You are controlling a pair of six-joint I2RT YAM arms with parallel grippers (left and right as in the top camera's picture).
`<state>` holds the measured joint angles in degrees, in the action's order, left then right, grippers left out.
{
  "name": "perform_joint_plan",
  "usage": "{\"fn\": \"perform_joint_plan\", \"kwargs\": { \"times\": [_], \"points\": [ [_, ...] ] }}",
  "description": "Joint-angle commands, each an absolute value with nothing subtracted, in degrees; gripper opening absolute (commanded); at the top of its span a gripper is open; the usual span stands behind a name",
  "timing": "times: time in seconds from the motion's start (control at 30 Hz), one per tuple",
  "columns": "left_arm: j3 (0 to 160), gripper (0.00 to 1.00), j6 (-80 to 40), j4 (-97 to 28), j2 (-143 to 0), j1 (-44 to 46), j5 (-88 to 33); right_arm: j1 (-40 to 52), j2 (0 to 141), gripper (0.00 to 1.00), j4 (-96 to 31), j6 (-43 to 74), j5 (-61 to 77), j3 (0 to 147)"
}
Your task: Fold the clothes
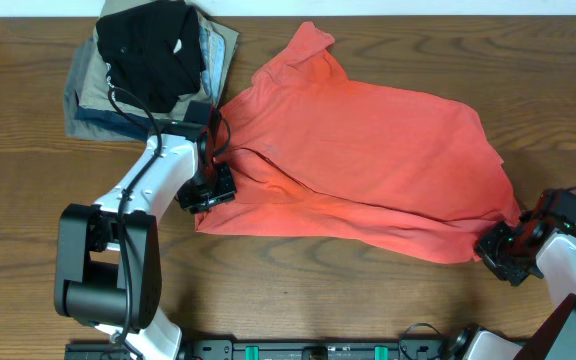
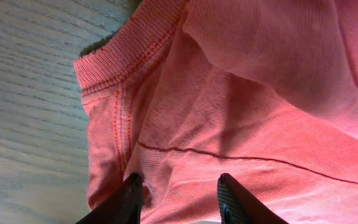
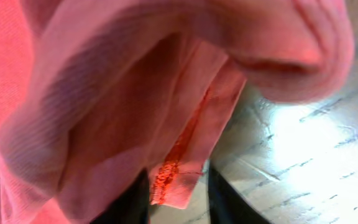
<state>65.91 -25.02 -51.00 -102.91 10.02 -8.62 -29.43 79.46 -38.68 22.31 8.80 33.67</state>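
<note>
- T-shirt (image 1: 368,150): coral-red, short sleeves, lying spread and rumpled on the worktop (image 1: 28,150), centre to right. One sleeve pokes up toward the far edge.
- Shirt is loose with creases and is partly folded over itself.
- My left pincer (image 1: 211,187) sits on the shirt's left edge, near its lower left corner.
- Left wrist view: the left pincer (image 2: 179,186) has both dark fingers (image 2: 129,199) standing apart on the cloth (image 2: 241,93). The cloth runs between them and looks flat, not pinched, so the left pincer is open.
- Same view: a ribbed band with orange stitching lies just ahead of the fingers, with bare worktop (image 2: 30,93) to the left of it.
- My right pincer (image 1: 496,245) is at the shirt's lower right corner, touching the cloth edge.
- Right wrist view: a stitched hem of the shirt (image 3: 104,93) hangs between the two fingers (image 3: 225,199) of the right pincer (image 3: 179,193). A strip of worktop (image 3: 303,143) shows between the hem and one finger. Its jaws are apart, not clamped.
- Cloth bulges over the top of that view, close up and blurry.
- Pile of folded clothes (image 1: 88,95) at the far left corner, tan, grey and blue, just beside the shirt's left edge.
- Black garment (image 1: 153,45) on top of that pile, with a small white mark on it.
- A cable loops from my left arm across the edge of the pile.
</note>
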Motion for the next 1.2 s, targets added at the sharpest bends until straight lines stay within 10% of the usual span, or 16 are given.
{"fn": "perform_joint_plan", "kwargs": {
  "times": [0.0, 0.27, 1.17],
  "points": [
    [65.69, 0.41, -24.01, -51.35, -103.53, 10.04, -7.90, -28.82, 79.88, 0.24, -38.52, 22.26, 9.37, 32.82],
    [65.69, 0.41, -24.01, -51.40, -103.53, 10.04, -7.90, -28.80, 79.90, 0.01, -38.52, 22.33, 9.28, 32.45],
    [65.69, 0.41, -22.72, -53.28, -103.50, -2.02, -7.90, -36.95, 79.88, 0.01, -53.39, 22.92, -5.17, 51.83]
  ]
}}
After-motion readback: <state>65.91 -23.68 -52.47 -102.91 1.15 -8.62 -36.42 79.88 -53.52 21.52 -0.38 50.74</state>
